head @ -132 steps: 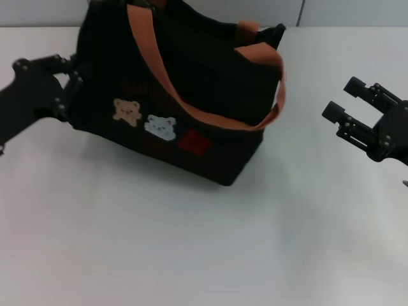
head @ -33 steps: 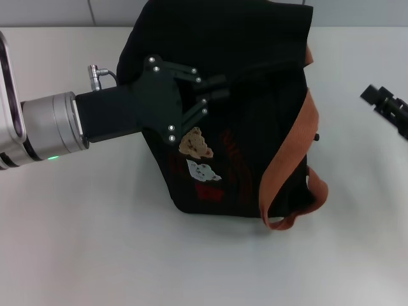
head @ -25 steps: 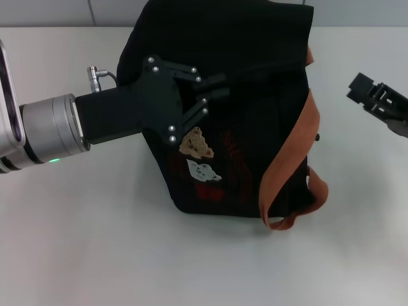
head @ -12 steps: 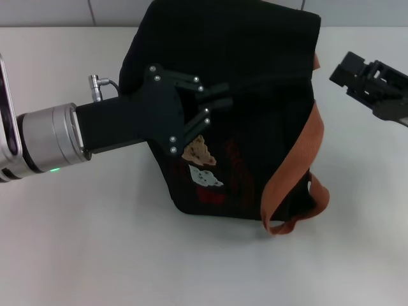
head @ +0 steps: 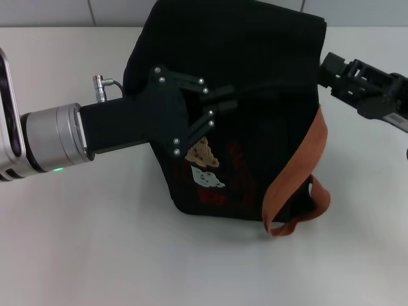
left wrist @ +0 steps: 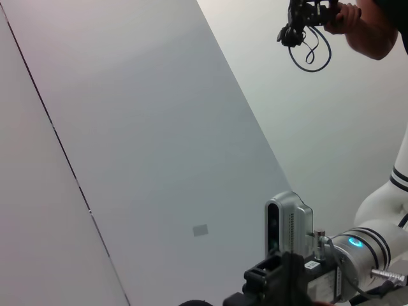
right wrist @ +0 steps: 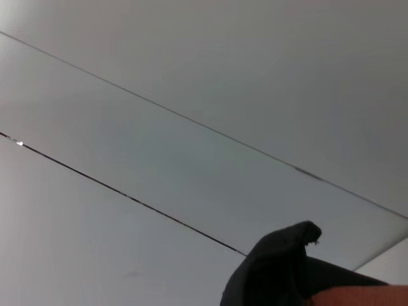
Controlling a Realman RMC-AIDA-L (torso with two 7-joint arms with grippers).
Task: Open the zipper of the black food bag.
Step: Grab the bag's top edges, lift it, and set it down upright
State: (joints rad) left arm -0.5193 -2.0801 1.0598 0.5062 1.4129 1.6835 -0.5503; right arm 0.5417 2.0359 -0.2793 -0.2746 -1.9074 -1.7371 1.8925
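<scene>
The black food bag [head: 255, 70] stands tilted in the middle of the table, its bear patches [head: 204, 164] facing me and an orange-brown handle [head: 299, 185] drooping at its right. From the left, my left gripper [head: 223, 99] reaches in and is shut on a fold of the bag's fabric above the bears. A thin ridge runs from that fold toward the right. I cannot make out the zipper or its pull. My right gripper [head: 327, 67] hovers at the bag's upper right corner, touching or nearly touching it. A black fabric corner [right wrist: 280, 268] shows in the right wrist view.
The white table [head: 95, 255] spreads around the bag on all sides. In the left wrist view I see a pale wall, the right arm's wrist and camera [left wrist: 290, 223], and a person's hand [left wrist: 357, 19] holding a device high up.
My left gripper took hold of the bag and turned it. Over the last second my right gripper travelled left to the bag's upper right corner, and the bag shifted slightly right.
</scene>
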